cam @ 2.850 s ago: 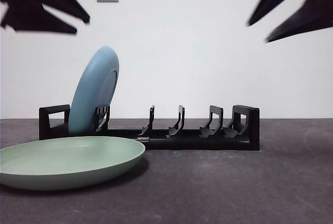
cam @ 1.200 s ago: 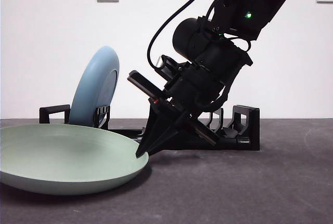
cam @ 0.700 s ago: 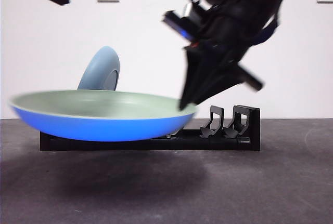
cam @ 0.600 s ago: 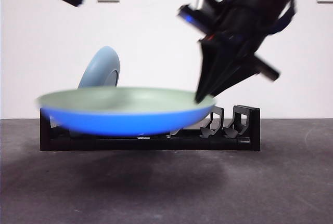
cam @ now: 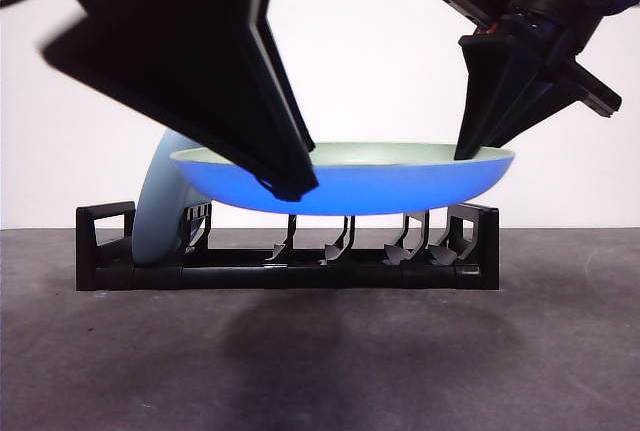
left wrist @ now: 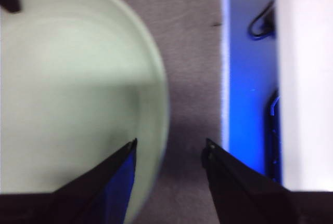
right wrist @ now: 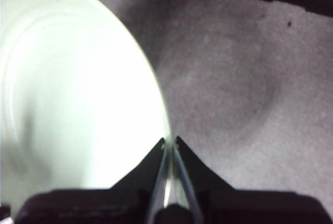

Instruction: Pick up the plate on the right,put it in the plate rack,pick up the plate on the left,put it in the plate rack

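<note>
Right gripper (right wrist: 170, 142) pinching green plate (right wrist: 78, 94) rim, left gripper (left wrist: 169, 148) spread alongside

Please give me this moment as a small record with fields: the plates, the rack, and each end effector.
green plate: in the air, about level, above the table and in front of the plate rack
blue plate: standing tilted at one end of the rack
plate rack: on the table; other slots free
right end effector: shut on the green plate's rim
left end effector: open, jaws on either side of the green plate's rim, not closed

bright, even light | wrist views blurred | soft shadow under plate (cam: 350, 176)
</note>
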`<action>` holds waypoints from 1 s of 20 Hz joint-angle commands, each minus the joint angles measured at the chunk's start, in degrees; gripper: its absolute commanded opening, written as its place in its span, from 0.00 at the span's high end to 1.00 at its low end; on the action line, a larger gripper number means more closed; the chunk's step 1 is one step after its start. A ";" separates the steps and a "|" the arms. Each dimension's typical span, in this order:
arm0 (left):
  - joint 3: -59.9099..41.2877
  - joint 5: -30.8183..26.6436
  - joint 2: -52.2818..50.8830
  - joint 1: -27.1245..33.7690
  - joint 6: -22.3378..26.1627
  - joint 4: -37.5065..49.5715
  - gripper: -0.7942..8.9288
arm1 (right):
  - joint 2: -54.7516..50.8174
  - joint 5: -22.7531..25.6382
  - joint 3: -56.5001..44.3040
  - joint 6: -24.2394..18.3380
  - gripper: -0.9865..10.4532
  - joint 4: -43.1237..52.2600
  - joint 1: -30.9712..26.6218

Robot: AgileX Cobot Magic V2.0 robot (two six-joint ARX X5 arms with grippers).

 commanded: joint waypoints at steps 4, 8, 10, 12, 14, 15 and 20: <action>0.15 -0.31 2.95 -0.11 2.56 1.75 0.69 | -0.68 -0.63 0.07 -0.90 0.92 -0.42 0.04; 0.15 -0.31 5.60 0.09 2.56 4.17 0.71 | -1.33 -0.66 0.09 -1.14 0.92 -0.61 0.04; 0.15 -0.31 5.64 0.09 2.71 4.81 0.91 | -1.70 -0.66 0.09 -1.31 0.92 -0.87 0.02; 0.15 -1.29 5.64 0.11 2.71 5.40 0.93 | -2.01 -0.63 0.09 -1.31 0.92 -0.87 0.00; 0.15 -4.55 5.64 0.11 2.75 5.64 0.93 | -2.14 -0.63 0.09 -1.29 0.92 -0.96 0.00; 0.15 -4.74 5.64 0.11 2.75 5.60 0.93 | -2.14 -0.66 0.09 -1.31 0.92 -0.98 0.00; 0.15 -4.39 5.64 0.07 2.64 6.19 0.93 | -3.80 -0.13 0.07 -1.29 0.90 -1.16 -0.20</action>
